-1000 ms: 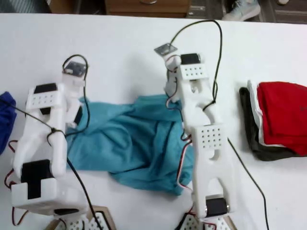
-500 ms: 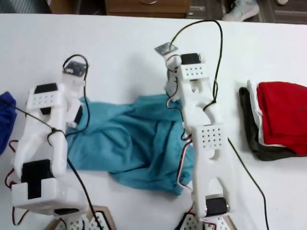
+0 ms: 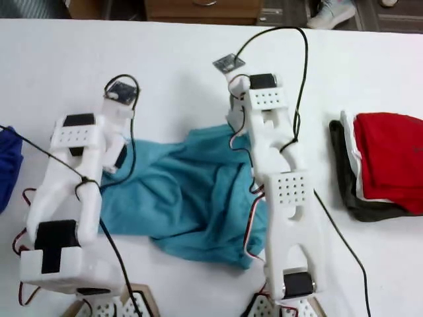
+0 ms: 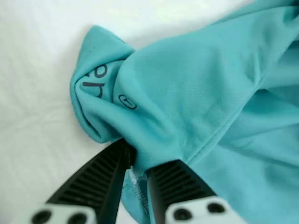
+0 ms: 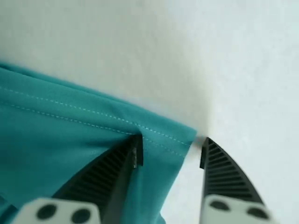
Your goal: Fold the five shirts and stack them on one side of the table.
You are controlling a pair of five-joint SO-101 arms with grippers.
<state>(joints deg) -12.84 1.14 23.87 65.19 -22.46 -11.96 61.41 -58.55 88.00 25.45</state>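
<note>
A crumpled teal shirt (image 3: 185, 191) lies on the white table (image 3: 165, 59) between my two arms. My left gripper (image 4: 138, 161) is shut on a bunched fold of the teal shirt (image 4: 196, 93) at its left end; from above, that gripper (image 3: 117, 157) sits under the left arm's wrist. My right gripper (image 5: 170, 147) is open, with one finger on the shirt's stitched hem (image 5: 93, 121) and the other on bare table past the corner. In the high view it (image 3: 234, 125) is at the shirt's far right corner.
Folded shirts are stacked at the table's right side, red (image 3: 390, 158) on top of white and dark grey ones (image 3: 347, 178). A blue shirt (image 3: 8, 165) lies at the left edge. Black cables (image 3: 301, 72) loop over the right arm.
My left arm has shifted to the right with the shirt's left end in its grip, drawing that edge inward. The right arm has stayed still.
</note>
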